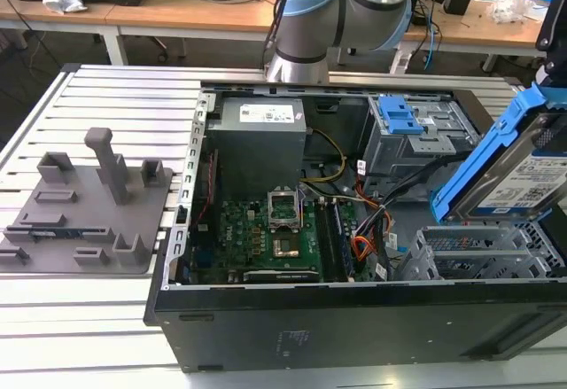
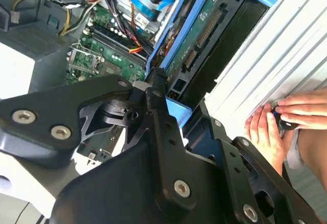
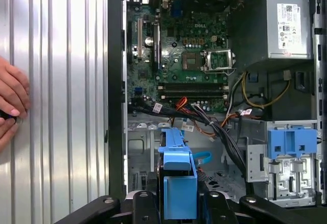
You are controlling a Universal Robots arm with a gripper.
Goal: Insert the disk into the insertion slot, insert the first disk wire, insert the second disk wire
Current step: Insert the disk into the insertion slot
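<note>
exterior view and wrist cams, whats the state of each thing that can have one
insertion slot: empty
disk: tilted over the insertion slot, not seated
gripper: shut on the disk
computer case: on its side, side panel off
hand: resting on the slatted table

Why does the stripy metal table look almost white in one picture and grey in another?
In the second wrist view, light glares off the ribbed table, washing it nearly white; in the first wrist view it looks grey with bright streaks along its ridges; in the exterior view it looks nearly white too, and the computer case looks dimmer inside.
</note>
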